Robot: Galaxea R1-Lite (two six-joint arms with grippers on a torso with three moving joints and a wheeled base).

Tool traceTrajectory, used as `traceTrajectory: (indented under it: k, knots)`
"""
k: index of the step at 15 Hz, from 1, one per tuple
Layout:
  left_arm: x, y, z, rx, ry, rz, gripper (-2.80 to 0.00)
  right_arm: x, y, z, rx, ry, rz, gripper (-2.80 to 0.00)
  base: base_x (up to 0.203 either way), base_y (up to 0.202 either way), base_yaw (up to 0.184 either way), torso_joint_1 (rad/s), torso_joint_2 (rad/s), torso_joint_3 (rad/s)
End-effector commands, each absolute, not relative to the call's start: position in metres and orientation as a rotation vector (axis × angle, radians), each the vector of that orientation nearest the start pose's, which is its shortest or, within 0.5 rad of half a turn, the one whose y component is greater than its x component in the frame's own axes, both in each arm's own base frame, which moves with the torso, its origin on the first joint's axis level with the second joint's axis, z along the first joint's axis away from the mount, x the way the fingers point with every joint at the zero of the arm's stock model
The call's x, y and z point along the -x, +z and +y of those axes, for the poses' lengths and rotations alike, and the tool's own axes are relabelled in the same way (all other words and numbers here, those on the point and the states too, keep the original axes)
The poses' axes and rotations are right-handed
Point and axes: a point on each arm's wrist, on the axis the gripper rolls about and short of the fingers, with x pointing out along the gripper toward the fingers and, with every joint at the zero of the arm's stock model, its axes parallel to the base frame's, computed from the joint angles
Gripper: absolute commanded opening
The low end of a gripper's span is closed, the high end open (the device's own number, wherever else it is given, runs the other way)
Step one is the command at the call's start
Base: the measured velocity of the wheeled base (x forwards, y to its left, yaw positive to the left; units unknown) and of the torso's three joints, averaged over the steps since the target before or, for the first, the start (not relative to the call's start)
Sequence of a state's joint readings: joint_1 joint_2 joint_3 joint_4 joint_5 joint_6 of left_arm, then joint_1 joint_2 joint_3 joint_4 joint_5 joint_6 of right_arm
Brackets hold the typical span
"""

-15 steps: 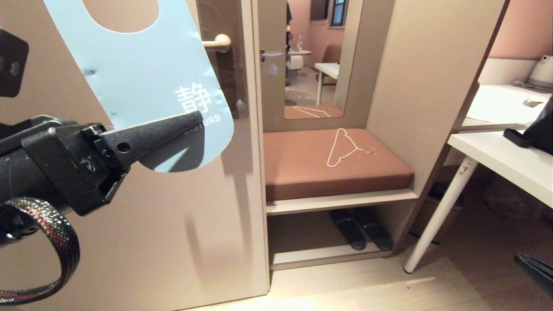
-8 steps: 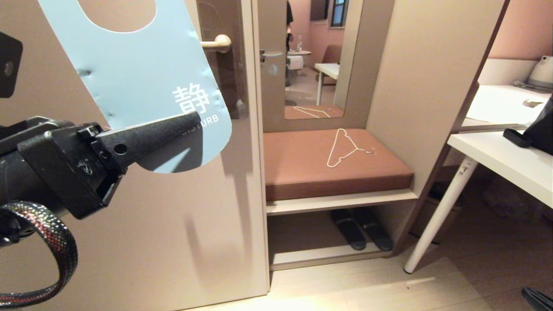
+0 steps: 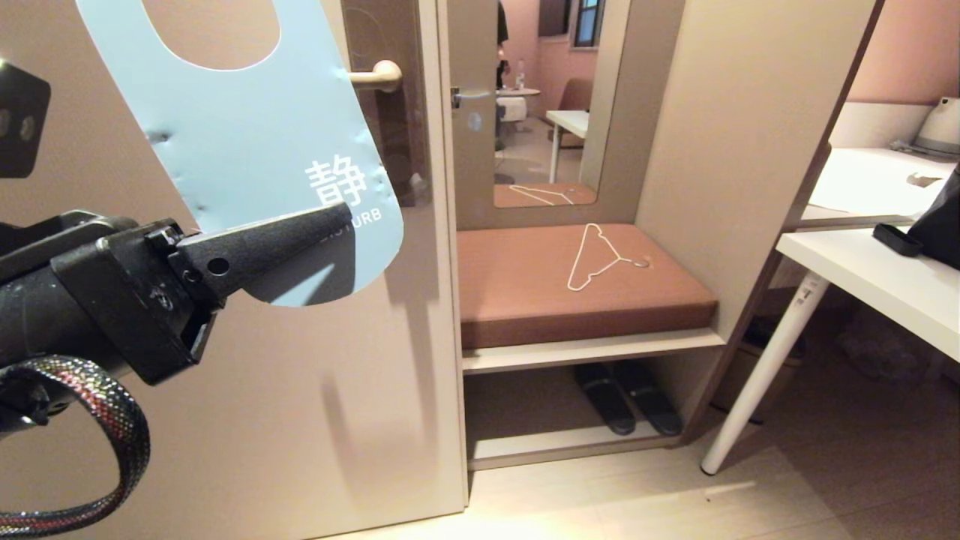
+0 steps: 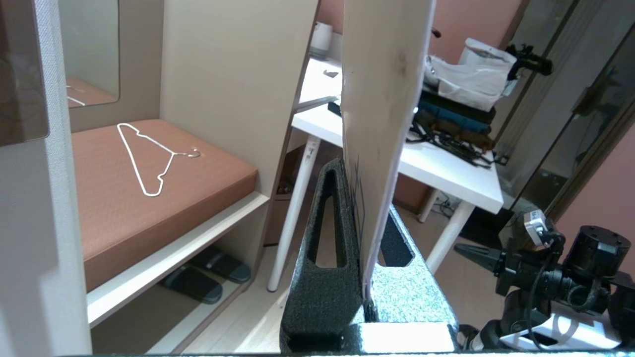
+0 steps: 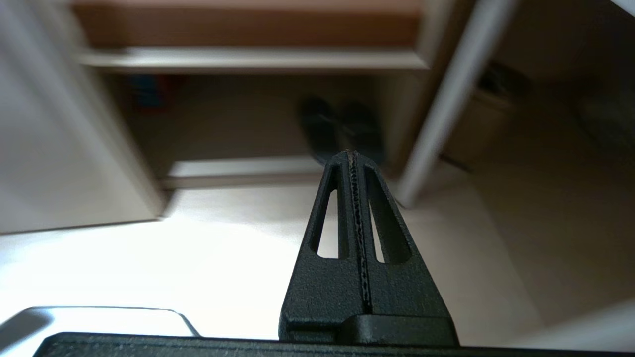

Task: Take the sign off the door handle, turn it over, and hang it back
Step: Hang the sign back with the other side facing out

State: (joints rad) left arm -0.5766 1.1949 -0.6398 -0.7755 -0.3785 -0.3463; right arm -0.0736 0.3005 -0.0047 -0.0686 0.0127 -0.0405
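1. While the sign (image 3: 247, 142) is off the door handle (image 3: 377, 75) and pinched only near its lower rounded end, I'd judge the main risk to be a slip: the left gripper (image 3: 330, 217) has a short bite on a thin, smooth card, and any quick swing could make it pivot or slide out between the pads.

2. A second risk, to my eye, is missing the lever. The large hole sits at the top edge of the head view, up and to the left of the handle's rounded knuckle, and the card leans over to the upper left. If it goes in at that slant, the rim may catch the knuckle, bend the card, or knock it loose.

3. Which face ends up outward matters too: in the head view the blue-grey face with white lettering is towards me, while the left wrist view shows a pale face (image 4: 382, 124) edge-on. Hung without checking, it could go back the wrong way round.

4. As for position, the sign stands up out of the left gripper, filling the upper left of the head view, its lower end clamped between the black fingers at centre left, with the handle just beyond its right edge.

5. Down low, the right gripper (image 5: 353, 153) is closed on nothing, pointing at the floor near the slippers (image 5: 342, 129).
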Motion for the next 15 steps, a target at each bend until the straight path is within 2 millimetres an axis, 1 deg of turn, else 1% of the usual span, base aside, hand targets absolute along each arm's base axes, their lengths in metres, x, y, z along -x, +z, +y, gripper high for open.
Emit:
traceTrajectory:
  k: [1, 3, 7, 12, 15]
  knots:
    - [-0.144, 0.274, -0.103, 0.338, -0.983, -0.066, -2.80, -0.001, 0.084, -0.001, 0.024, -0.093, 0.237, -2.80, 0.000, 0.000, 0.000, 0.000, 0.00, 0.000]
    - [-0.144, 0.274, -0.104, 0.334, -0.984, -0.069, -2.80, 0.001, 0.078, 0.000, 0.017, -0.083, 0.300, -2.80, 0.000, 0.000, 0.000, 0.000, 0.00, 0.000]
    - [-0.145, 0.276, -0.105, 0.334, -0.987, -0.074, -2.80, 0.001, 0.079, 0.000, -0.002, -0.087, 0.290, -2.80, 0.000, 0.000, 0.000, 0.000, 0.00, 0.000]
    - [-0.153, 0.288, -0.110, 0.337, -0.991, -0.104, -2.80, 0.001, 0.079, 0.000, -0.003, -0.086, 0.290, -2.80, 0.000, 0.000, 0.000, 0.000, 0.00, 0.000]
    - [-0.156, 0.291, -0.111, 0.337, -0.994, -0.113, -2.80, 0.001, 0.079, 0.000, -0.004, -0.088, 0.291, -2.80, 0.000, 0.000, 0.000, 0.000, 0.00, 0.000]
